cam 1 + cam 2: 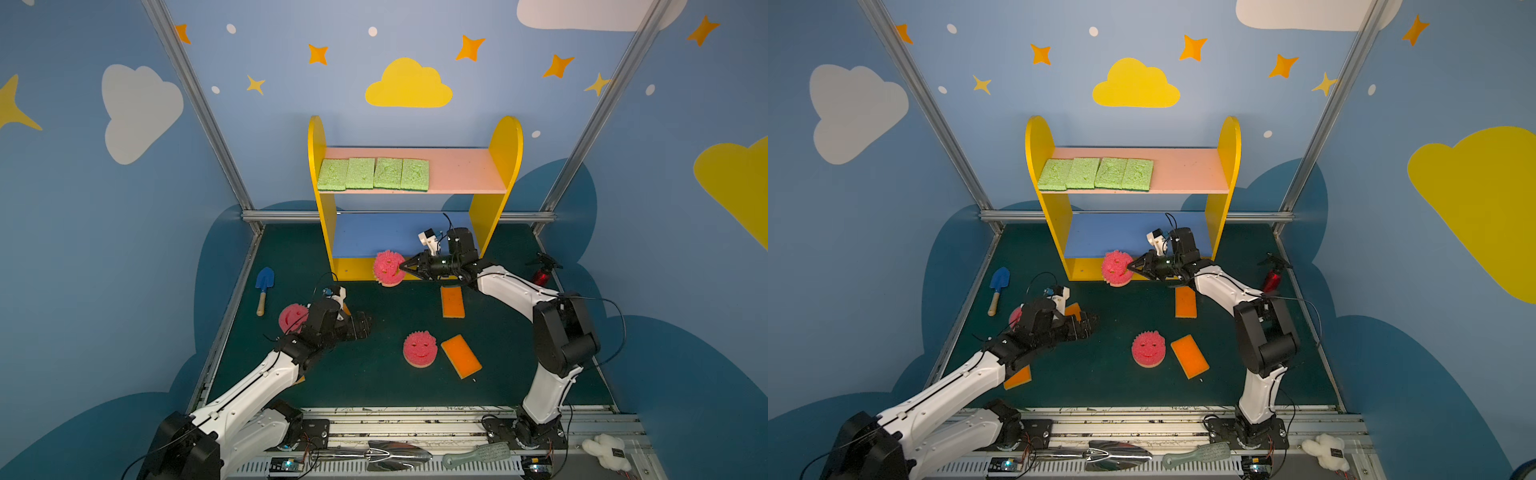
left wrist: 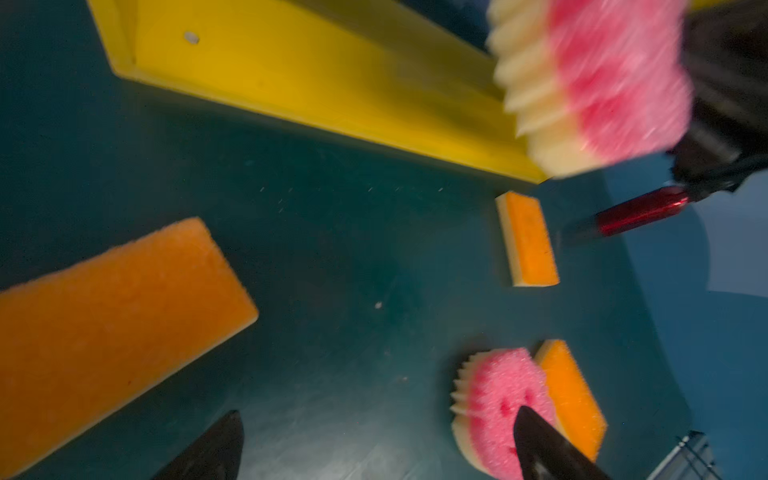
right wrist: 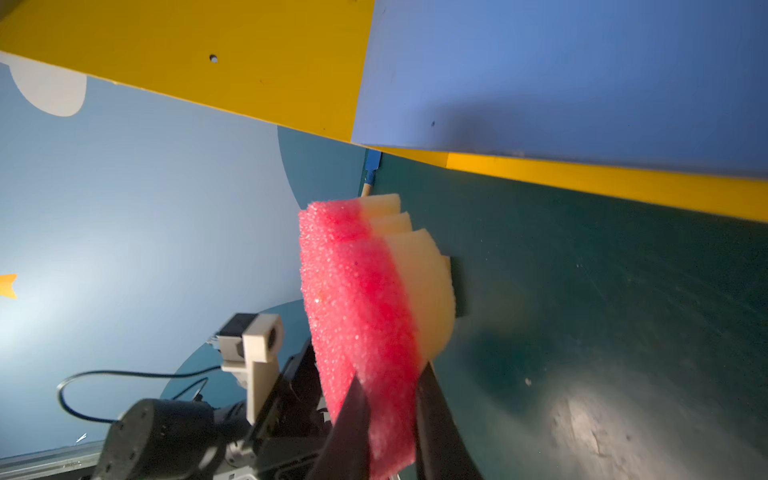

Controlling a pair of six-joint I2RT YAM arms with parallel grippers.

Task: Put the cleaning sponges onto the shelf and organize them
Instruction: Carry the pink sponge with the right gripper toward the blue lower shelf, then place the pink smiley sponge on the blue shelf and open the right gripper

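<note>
4 green sponges (image 1: 373,173) sit in a row on your shelf's (image 1: 505,158) pink top board (image 1: 461,170). 1 pink smiley sponge (image 1: 387,267), on edge before the yellow base (image 1: 357,269), is pinched in your right gripper (image 1: 402,266). your left gripper (image 1: 365,322) gapes wide, empty.

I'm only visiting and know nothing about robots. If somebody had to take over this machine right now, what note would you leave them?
Left gripper: open and empty, over the mat.
Right gripper: shut on a pink smiley sponge, held on edge at the front of the shelf, below the blue middle board.
Done: four green sponges sit in a row on the pink top board.
To do: shelve the held sponge, two other pink sponges and four orange sponges, all on the mat. Two orange ones are partly hidden by the left arm.
</note>
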